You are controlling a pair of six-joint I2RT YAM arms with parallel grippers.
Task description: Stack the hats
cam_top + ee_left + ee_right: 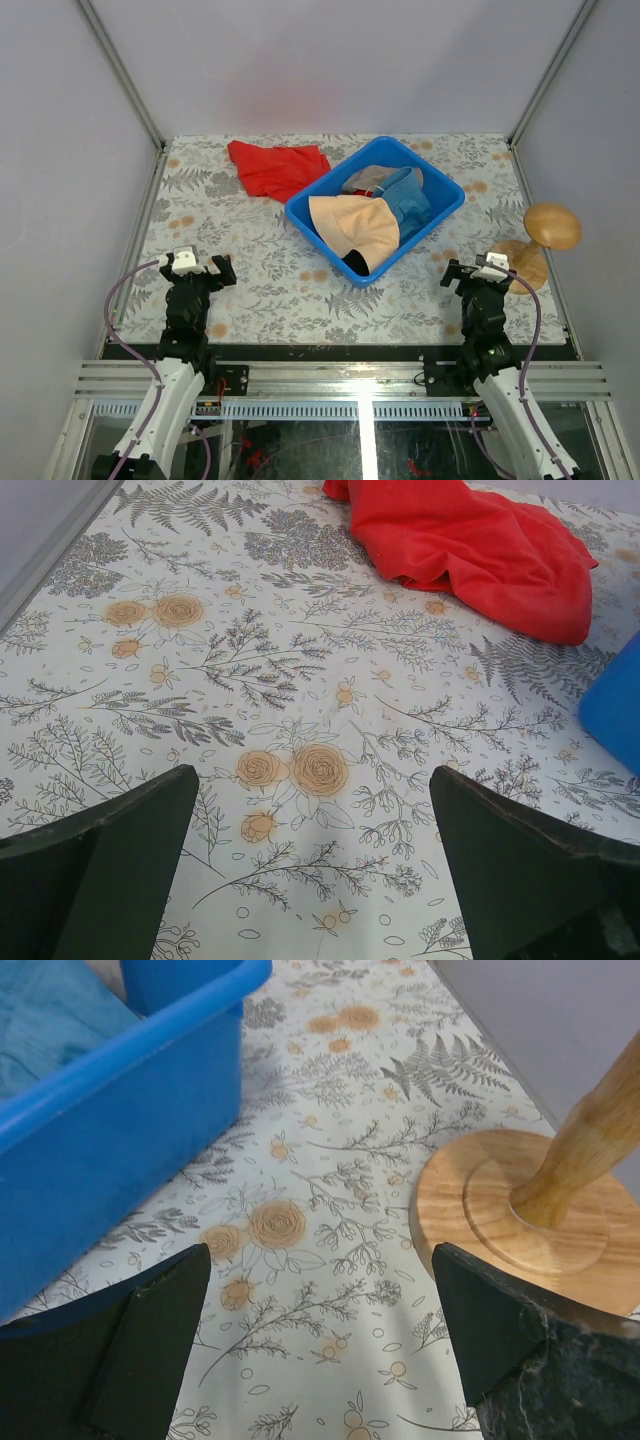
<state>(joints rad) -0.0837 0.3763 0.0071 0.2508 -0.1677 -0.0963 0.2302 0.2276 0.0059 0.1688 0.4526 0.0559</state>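
A blue bin (443,215) at the table's middle holds a peach-beige hat (355,228) in front, a blue hat (408,195) behind it and a grey-khaki hat (368,178) at the back. The blue hat (50,1010) also shows in the right wrist view. A crumpled red fabric piece (272,167) lies flat on the table left of the bin, also in the left wrist view (480,550); no brim shows, so I cannot tell if it is the red hat. My left gripper (212,268) (310,865) and right gripper (462,272) (320,1345) are open and empty, low near the front edge.
A mushroom-shaped wooden stand (540,240) is upright at the right edge, its round base (525,1205) just right of my right gripper. The bin's wall (110,1150) is close on that gripper's left. Frame posts and grey walls bound the floral table.
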